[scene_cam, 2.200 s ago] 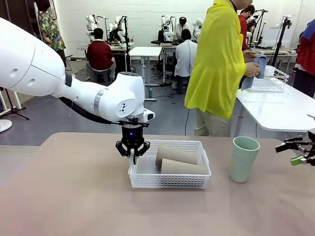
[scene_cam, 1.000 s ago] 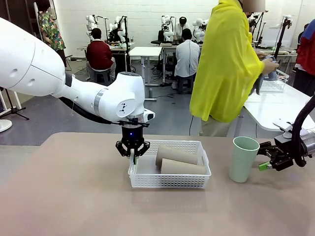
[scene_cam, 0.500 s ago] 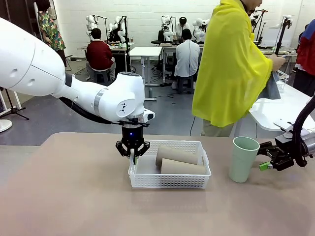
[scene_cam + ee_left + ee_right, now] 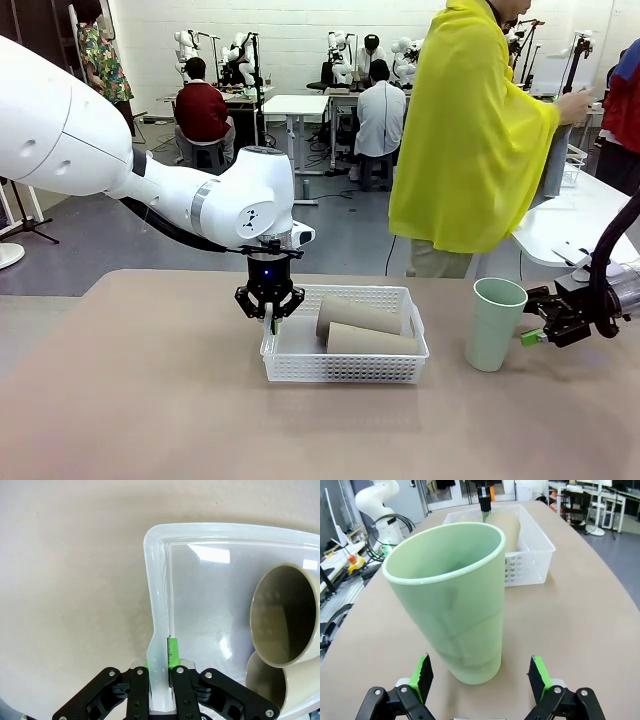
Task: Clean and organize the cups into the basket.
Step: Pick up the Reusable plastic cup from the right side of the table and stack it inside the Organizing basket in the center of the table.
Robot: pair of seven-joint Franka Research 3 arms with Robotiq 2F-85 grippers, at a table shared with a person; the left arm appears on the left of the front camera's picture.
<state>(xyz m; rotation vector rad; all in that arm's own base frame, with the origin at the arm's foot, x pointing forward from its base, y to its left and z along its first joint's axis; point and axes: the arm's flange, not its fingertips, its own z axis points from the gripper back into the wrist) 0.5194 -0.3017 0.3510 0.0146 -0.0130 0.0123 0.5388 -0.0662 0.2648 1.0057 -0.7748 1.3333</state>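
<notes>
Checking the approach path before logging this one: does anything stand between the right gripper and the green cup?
Nothing visible does. The right gripper, jaws open, faces the upright green cup from close by, with only a strip of bare table between them.

Three cups can be counted: one tan cup [image 4: 358, 316], a second tan cup [image 4: 372, 341], and one green cup [image 4: 494, 322]. There is one white basket [image 4: 340, 372] and one bench [image 4: 150, 400]. Two grippers can be counted as well: the left gripper [image 4: 271, 322] and the right gripper [image 4: 530, 317].
</notes>
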